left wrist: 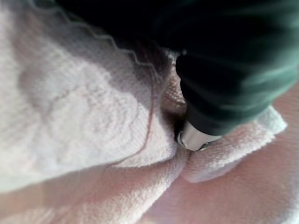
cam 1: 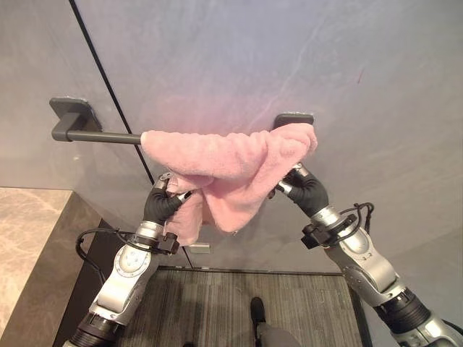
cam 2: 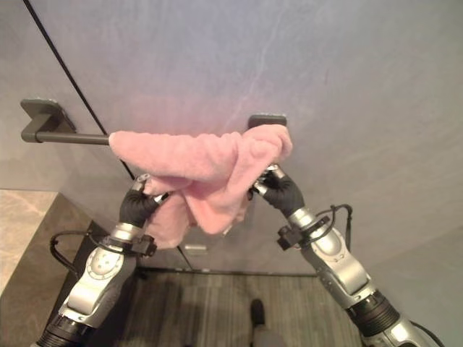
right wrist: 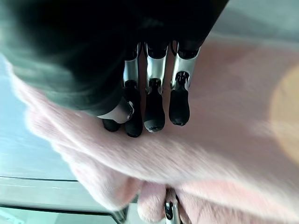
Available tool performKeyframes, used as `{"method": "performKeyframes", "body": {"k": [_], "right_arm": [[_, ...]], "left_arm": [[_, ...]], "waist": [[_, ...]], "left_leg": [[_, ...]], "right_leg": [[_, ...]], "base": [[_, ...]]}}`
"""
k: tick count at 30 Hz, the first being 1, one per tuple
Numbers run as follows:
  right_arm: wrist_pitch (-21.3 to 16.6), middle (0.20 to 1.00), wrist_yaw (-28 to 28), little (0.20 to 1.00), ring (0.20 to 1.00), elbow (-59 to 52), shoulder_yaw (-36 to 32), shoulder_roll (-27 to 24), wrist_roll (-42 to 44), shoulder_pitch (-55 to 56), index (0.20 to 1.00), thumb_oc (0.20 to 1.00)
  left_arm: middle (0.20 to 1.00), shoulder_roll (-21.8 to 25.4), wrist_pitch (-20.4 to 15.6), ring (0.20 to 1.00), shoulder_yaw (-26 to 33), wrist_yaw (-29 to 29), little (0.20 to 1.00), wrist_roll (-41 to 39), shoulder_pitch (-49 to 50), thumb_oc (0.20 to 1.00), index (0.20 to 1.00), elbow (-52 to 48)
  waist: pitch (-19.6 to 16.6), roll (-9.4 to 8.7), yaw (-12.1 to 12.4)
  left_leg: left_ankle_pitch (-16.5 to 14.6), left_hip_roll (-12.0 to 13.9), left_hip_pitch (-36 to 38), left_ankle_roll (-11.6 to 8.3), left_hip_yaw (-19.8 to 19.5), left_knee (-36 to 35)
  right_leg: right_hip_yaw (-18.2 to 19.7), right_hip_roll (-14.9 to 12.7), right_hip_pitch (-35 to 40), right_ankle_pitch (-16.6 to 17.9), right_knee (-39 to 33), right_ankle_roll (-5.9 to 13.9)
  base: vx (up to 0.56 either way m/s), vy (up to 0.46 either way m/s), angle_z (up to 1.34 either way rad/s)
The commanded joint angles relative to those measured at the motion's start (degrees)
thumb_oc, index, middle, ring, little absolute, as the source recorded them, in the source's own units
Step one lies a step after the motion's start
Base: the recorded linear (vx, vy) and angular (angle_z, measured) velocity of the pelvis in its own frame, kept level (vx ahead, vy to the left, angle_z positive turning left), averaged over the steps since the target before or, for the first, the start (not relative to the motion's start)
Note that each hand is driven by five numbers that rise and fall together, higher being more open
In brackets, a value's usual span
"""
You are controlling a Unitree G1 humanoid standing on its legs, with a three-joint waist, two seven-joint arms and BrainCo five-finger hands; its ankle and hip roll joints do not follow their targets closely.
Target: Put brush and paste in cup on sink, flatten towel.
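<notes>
A bunched pink towel (cam 1: 230, 168) hangs over a dark wall bar (cam 1: 98, 134), both hands (cam 1: 165, 200) (cam 1: 300, 184) gripping its lower folds.

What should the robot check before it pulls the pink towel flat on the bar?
1. Towel hangs on the bar: ok.
2. Towel lies flat: not ok, it is bunched and droops in the middle.
3. Left hand has hold of the cloth: ok, it is pinched at the towel's lower left.
4. Right hand grips the cloth: cannot tell, its fingers rest on it.
5. Bar fixed to the wall at both ends: ok.
</notes>
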Motion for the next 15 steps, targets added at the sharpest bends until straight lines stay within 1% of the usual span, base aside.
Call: {"method": "performKeyframes", "body": {"k": [1,4,5,10,14,15], "right_arm": [[-1.02,0.2,-0.9,0.2,0.2,-0.53,0.57,2.58,-0.22,-2.15,0.2,0.2],[-0.92,0.2,-1.9,0.2,0.2,0.34,0.85,3.82,-0.49,-2.4,0.2,0.2],[-1.18,0.2,-1.69,0.2,0.2,-0.89,1.07,4.32,-0.76,-2.85,0.2,0.2],[-0.56,0.2,-0.67,0.2,0.2,-1.23,2.87,4.11,-2.51,-3.81,0.2,0.2],[0.13,0.2,-1.14,0.2,0.2,-0.39,2.47,3.73,-5.53,-2.09,0.2,0.2],[0.17,0.282,-1.22,0.282,0.282,0.13,1.89,3.44,-6.82,-0.92,0.282,0.282]], "left_arm": [[0.2,2.53,-3.36,0.2,0.75,1.5,0.2,-0.66,-0.8,0.2,0.2,-0.41],[0.2,2.29,-3.29,0.2,1.1,2.33,0.2,-0.46,-0.51,0.2,0.2,0.16],[0.2,1.73,-3.2,0.2,1.64,2.57,0.2,-0.7,0.32,0.2,0.2,1.48],[0.2,1.58,-1.41,0.2,-0.24,2.48,0.2,1.77,0.71,0.2,0.2,7.31],[0.2,1.52,-0.75,0.2,-1.21,1.85,0.2,3.16,0.85,0.2,0.2,7.27],[0.2,1.45,-0.74,0.2,-1.13,1.74,0.2,3.15,1.01,0.2,0.2,6.84]], "waist": [[-1.4,-2.3,0.56],[-1.12,-2.3,0.9],[-0.86,-2.37,1.3],[-0.56,-2.34,1.51],[-0.42,-2.53,1.19],[-0.39,-2.6,1.11]], "left_leg": [[6.37,3.31,-6.85,-2.23,-5.0,0.13],[6.56,3.2,-7.34,-2.21,-5.18,0.13],[6.7,3.15,-7.87,-2.22,-5.32,0.13],[6.87,2.95,-8.42,-2.19,-5.42,0.13],[6.78,2.98,-8.5,-2.09,-5.2,0.13],[6.75,2.96,-8.53,-2.04,-5.11,0.13]], "right_leg": [[0.67,-8.22,4.91,-2.37,0.43,6.03],[0.44,-8.32,4.6,-2.21,0.43,6.03],[0.32,-8.42,4.15,-2.06,0.43,6.15],[0.16,-8.7,3.66,-1.86,0.43,6.23],[0.32,-8.66,3.32,-1.71,0.43,6.42],[0.34,-8.69,3.22,-1.66,0.43,6.46]], "base": [[0.0,0.0,0.0],[-0.01,0.005,0.11],[-0.02,0.007,0.17],[0.0,0.001,0.01],[0.0,0.0,0.0],[0.0,0.0,0.0]]}}
